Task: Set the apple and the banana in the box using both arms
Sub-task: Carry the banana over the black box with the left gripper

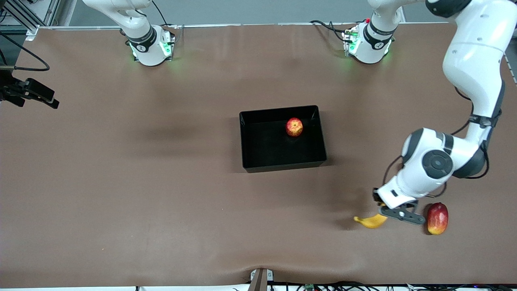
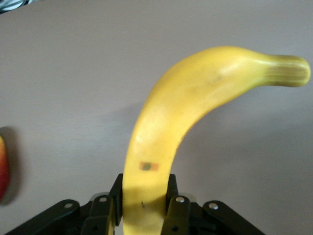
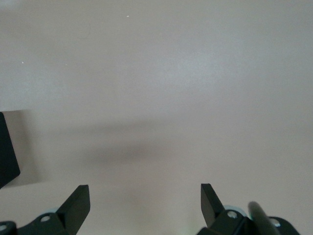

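Brown matte table (image 1: 121, 182), front view: a black box (image 1: 282, 161) sits near the middle, and the apple (image 1: 294, 127) lies inside it, in the part of the box farther from the front camera and toward the left arm's end. The banana (image 1: 370, 221) is held above the table much nearer the front camera than the box, toward the left arm's end, with the left gripper (image 1: 398, 213) at one end of it. A red-and-yellow mango (image 1: 437, 218) rests just beside that gripper, closer still to the left arm's end of the table. The right arm's base stands at the top of the view; the right gripper shows at the picture's edge, at the right arm's end of the table. Left wrist view: the left gripper (image 2: 144, 208) has its two fingers (image 2: 177, 208) pressed tight against the sides of the banana (image 2: 186, 107), whose curved yellow body arches away over the bare table to a ribbed tip; an edge of the mango (image 2: 3, 169) shows at the border. Right wrist view: the right gripper (image 3: 145, 205) hangs over bare table, waiting, its fingers (image 3: 78, 203) spread wide with nothing between them; a corner of the box (image 3: 7, 152) shows at the edge.
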Robot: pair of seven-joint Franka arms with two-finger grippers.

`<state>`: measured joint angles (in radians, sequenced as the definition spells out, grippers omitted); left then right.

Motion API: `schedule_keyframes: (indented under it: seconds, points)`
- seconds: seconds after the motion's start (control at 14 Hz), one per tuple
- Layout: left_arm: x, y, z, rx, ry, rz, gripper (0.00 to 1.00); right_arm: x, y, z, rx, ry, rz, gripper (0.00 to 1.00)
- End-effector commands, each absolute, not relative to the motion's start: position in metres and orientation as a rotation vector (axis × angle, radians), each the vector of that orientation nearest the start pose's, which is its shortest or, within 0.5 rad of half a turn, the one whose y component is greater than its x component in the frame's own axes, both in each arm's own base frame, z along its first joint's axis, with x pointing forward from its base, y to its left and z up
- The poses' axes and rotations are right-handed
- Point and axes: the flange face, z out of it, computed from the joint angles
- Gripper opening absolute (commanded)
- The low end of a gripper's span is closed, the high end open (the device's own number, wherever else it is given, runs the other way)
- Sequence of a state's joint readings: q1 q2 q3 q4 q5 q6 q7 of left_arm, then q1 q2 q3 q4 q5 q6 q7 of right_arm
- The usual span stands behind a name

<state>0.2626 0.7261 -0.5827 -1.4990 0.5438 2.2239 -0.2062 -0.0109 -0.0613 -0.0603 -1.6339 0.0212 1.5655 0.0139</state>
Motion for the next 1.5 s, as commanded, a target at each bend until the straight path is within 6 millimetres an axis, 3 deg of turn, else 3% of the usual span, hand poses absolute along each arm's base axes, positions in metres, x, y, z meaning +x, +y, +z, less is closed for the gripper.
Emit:
schedule_keyframes:
  seconds: [0.0,0.21,0.43,0.79,1.07,1.43]
  points:
    - [0.689,-0.181,0.338,-3.107,0.308,-0.193,0.0,0.535,-0.038,0.628,-3.125,0.139,0.004,1.0]
    - [0.657,-0.251,0.352,-3.162,0.091,-0.115,0.0,0.535,-0.038,0.629,-3.122,0.136,0.002,1.0]
    - [0.615,-0.334,0.347,-3.163,-0.188,-0.076,0.0,0.537,-0.039,0.627,-3.122,0.139,0.007,1.0]
    - [0.551,-0.423,0.327,-3.124,-0.389,-0.025,0.0,0.537,-0.041,0.627,-3.122,0.141,0.009,1.0]
    - [0.51,-0.472,0.305,-3.11,-0.402,0.019,0.0,0.537,-0.04,0.626,-3.122,0.141,0.018,1.0]
    - [0.498,-0.495,0.252,-3.121,-0.341,-0.012,0.0,0.537,-0.041,0.625,-3.121,0.143,0.03,1.0]
